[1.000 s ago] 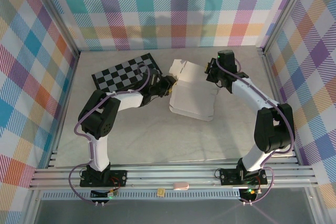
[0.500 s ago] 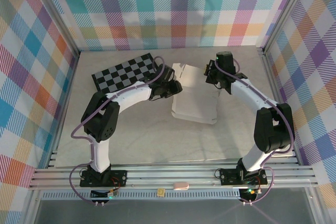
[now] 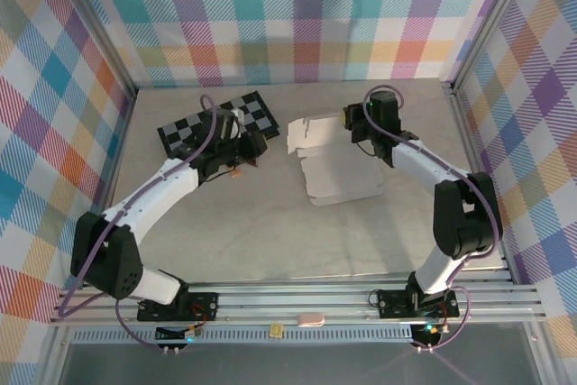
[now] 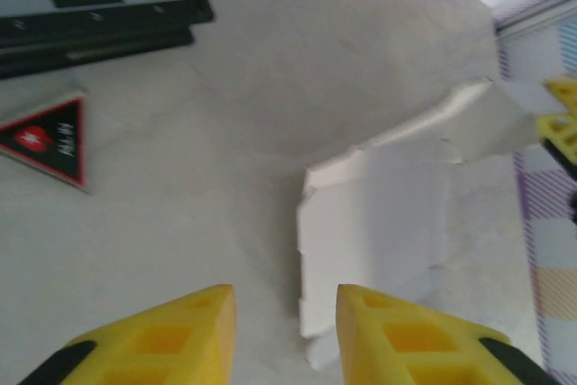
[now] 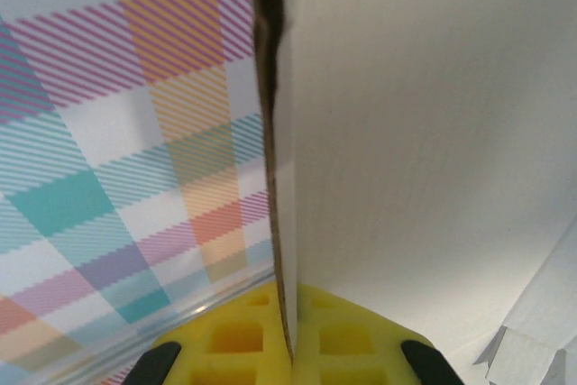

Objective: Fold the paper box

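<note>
Toward two o'clock from the middle of the surface (image 3: 270, 241), as seen from above, lies the paper box (image 3: 343, 173), a white, part-folded shell with loose flaps along its far side. At the box's twelve o'clock edge the right fingers (image 5: 243, 342) are pressed fully together on a thin sheet of its cardboard. From the right wrist, the sheet's edge runs straight down into the seam between the two yellow tips. The plain white panel spreads away at three o'clock, and the plaid wall (image 5: 108, 132) shows at nine o'clock.

At nine o'clock of the box, near it but not touching, the left fingers (image 4: 171, 344) hang over bare surface, parted by a moderate gap with nothing between them. From the left wrist the box sits ahead at about one o'clock, lying on the surface with one ragged flap lifted at its far end. A triangular red-and-black label (image 4: 50, 137) lies flat at ten o'clock. The black rim of the checkered board (image 3: 212, 123) crosses the top at eleven o'clock.
</note>
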